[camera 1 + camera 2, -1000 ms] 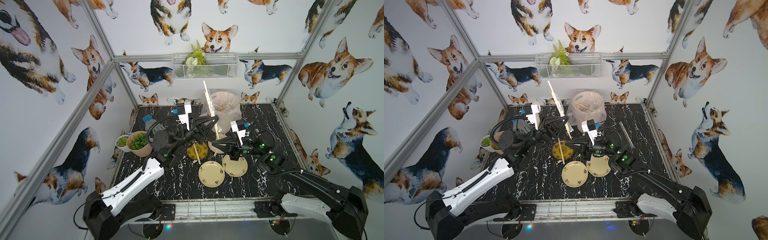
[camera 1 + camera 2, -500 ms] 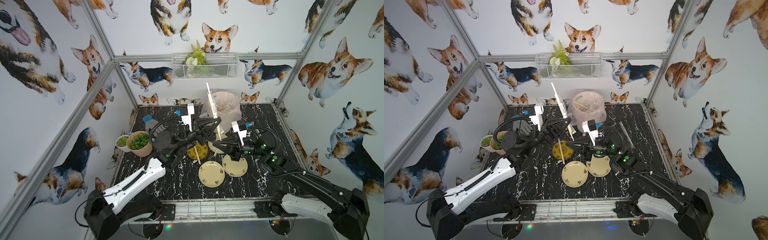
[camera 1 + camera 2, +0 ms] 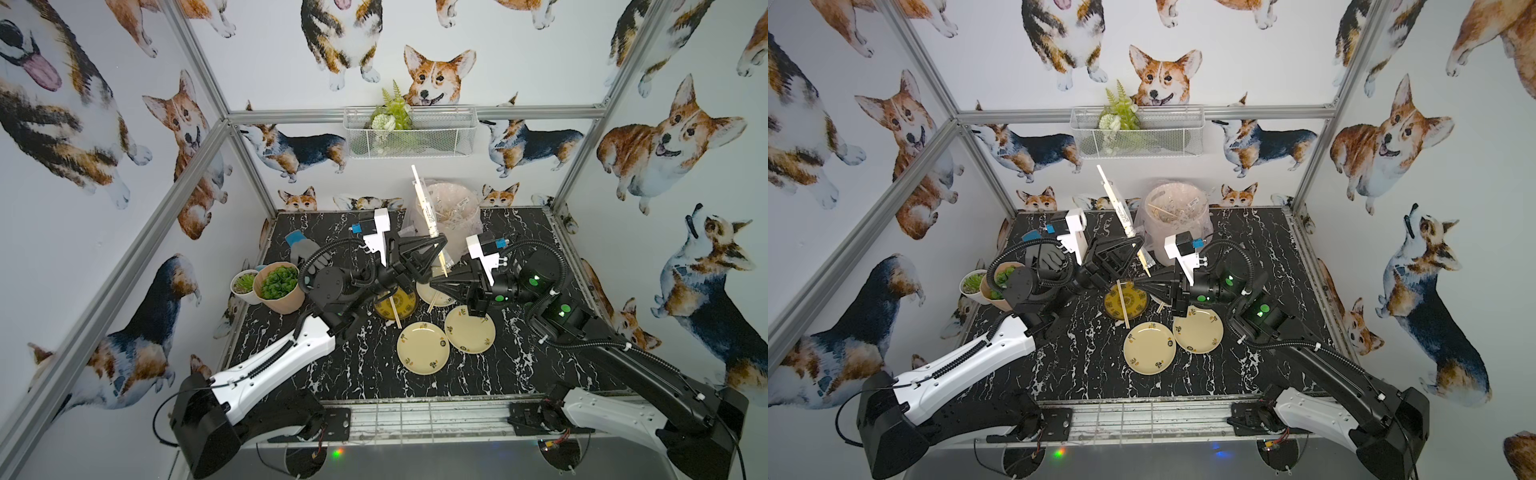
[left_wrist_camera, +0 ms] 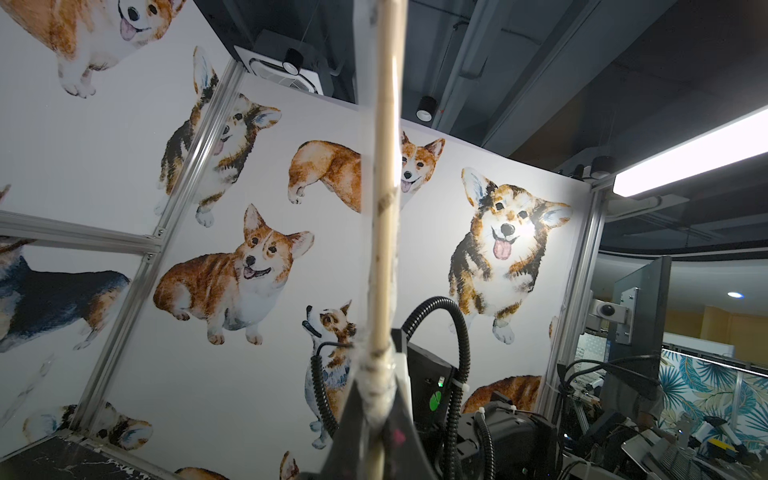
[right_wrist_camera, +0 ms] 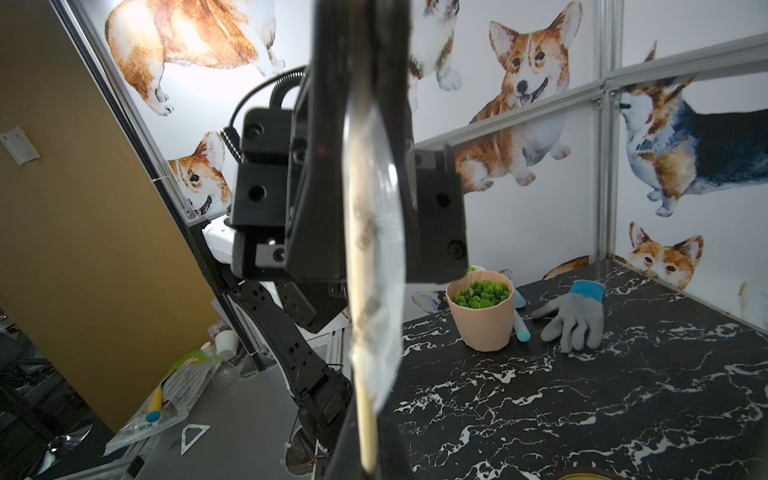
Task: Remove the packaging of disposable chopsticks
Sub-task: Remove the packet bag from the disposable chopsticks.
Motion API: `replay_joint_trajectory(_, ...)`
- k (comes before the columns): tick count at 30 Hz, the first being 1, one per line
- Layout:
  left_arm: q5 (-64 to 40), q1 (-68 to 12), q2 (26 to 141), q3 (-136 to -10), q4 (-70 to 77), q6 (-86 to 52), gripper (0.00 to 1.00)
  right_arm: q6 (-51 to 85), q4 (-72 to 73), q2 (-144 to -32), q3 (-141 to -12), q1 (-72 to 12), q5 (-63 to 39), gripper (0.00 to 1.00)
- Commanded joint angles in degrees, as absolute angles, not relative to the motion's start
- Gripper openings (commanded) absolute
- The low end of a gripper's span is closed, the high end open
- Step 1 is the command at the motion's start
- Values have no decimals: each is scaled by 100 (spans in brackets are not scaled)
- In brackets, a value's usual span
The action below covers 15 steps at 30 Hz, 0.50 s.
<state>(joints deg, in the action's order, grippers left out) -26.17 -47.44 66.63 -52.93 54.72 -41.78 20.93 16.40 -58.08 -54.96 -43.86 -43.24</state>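
The left gripper [image 3: 437, 246] is clamped shut on the wrapper [image 3: 424, 203], low down on it. From those fingers the wrapper stands up nearly upright, tilted a little away from the right arm, and its top end is the highest thing over the table in both top views. The chopsticks [image 4: 386, 208] run up inside it. In the left wrist view the clear film is bunched and crinkled right where the fingers pinch it.

Below the left gripper a short bare length of wood pokes out of the open bottom of the wrapper and slants down to the right gripper [image 3: 432, 286], which sits just underneath, closed, pointing toward the left arm. In the right wrist view the bare stick passes down between its dark fingertips [image 5: 345, 457], so it looks pinched on the wood. The contact itself is cut off at the frame edge and masked by the fingers in the top views.

I can't tell whether one stick or two are in the wrapper. The print on it is too small to read. A plate [image 3: 446, 297] under the right gripper is mostly covered.
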Motion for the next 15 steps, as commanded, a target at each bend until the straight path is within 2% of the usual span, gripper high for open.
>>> replay_joint_trajectory(1, -3177, -4812, 6671, -5201, 4609, -4167, 0, 1901, 2350, -5833, -5854, -4257, -4221, 0)
replay_joint_trajectory(15, -3290, -4929, 6819, -5200, 4239, -4196, 0, 1766, 2339, -6046, -6249, -4177, -4457, 0)
